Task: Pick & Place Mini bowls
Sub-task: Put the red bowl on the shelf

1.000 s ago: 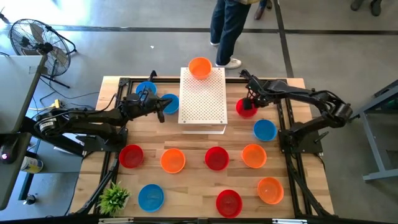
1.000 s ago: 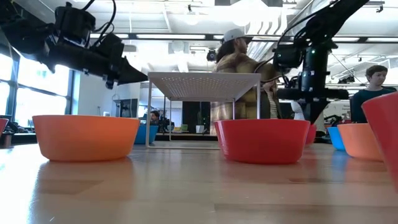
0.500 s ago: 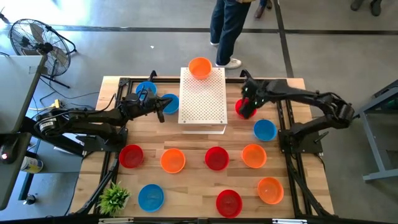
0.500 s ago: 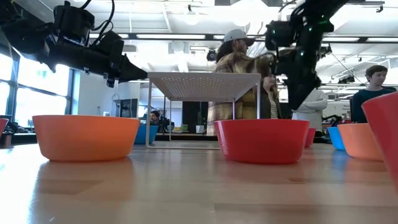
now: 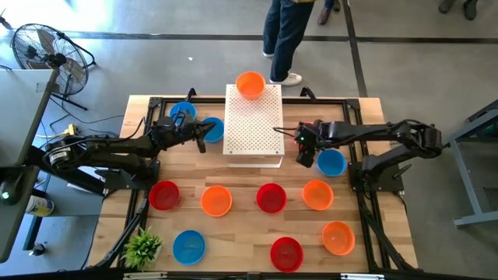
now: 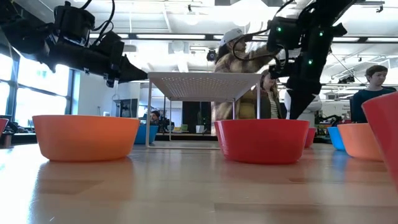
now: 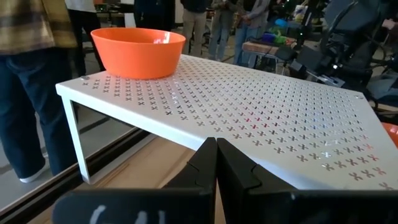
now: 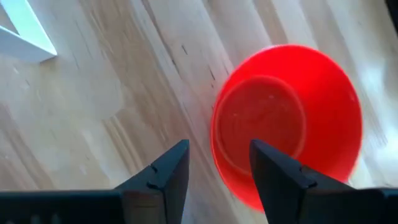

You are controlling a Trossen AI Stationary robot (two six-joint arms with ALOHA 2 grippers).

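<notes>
Reaching for small round red plastic bowl point(image 8: 289, 118) with open right tool point(image 5: 303, 148), bowl on table beside white perforated metal platform point(image 5: 253, 124) | left tool point(image 7: 216, 163) closed, empty, at platform's opposite edge | orange plastic bowl point(image 5: 250, 84) atop platform

Wood table point(image 5: 241, 225) – mini bowls point(image 5: 270, 197) in red/orange/blue, white perforated platform point(image 5: 253, 124), small plant point(image 5: 143, 246).

The high view looks straight down on the whole table point(image 5: 249, 210), platform point(image 5: 253, 120) at upper centre. The low view sits at table-top level, facing the room — platform point(image 6: 204, 84) mid-frame. Left wrist looks closely across that platform point(image 7: 249, 112); right wrist faces down at the wood point(image 8: 93, 93).
</notes>
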